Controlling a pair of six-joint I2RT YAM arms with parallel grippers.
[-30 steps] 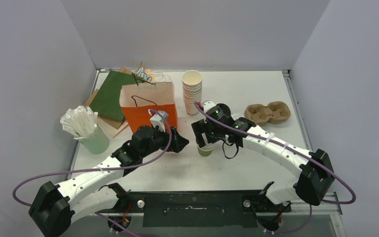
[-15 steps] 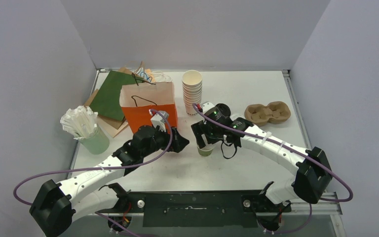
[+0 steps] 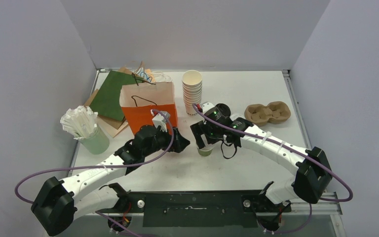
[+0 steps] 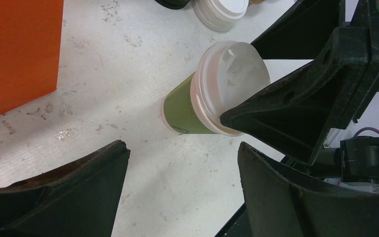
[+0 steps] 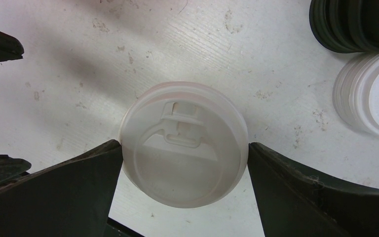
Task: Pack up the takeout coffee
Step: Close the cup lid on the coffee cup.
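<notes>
One takeout coffee cup point(image 3: 205, 151) with olive-green sides and a white lid stands upright on the table at centre. In the left wrist view its green side point(image 4: 183, 109) and lid point(image 4: 232, 71) show. My right gripper point(image 3: 205, 142) is right above it. In the right wrist view both fingers touch the rim of the white lid point(image 5: 183, 143), so my right gripper point(image 5: 184, 148) is shut on it. My left gripper point(image 3: 183, 142) is open and empty just left of the cup, pointing at it, with bare table between its fingers in its own view point(image 4: 182, 148).
An orange paper bag point(image 3: 148, 106) stands open behind my left gripper. A stack of lidless white cups point(image 3: 192, 91) is behind the coffee. A cardboard cup carrier point(image 3: 267, 112) lies at right. Loose black lids point(image 5: 355, 24) and white lids point(image 5: 375, 94) are stacked nearby. A cup of straws point(image 3: 86, 129) stands left.
My right gripper and the cup under it have shifted slightly left. My left arm has barely moved.
</notes>
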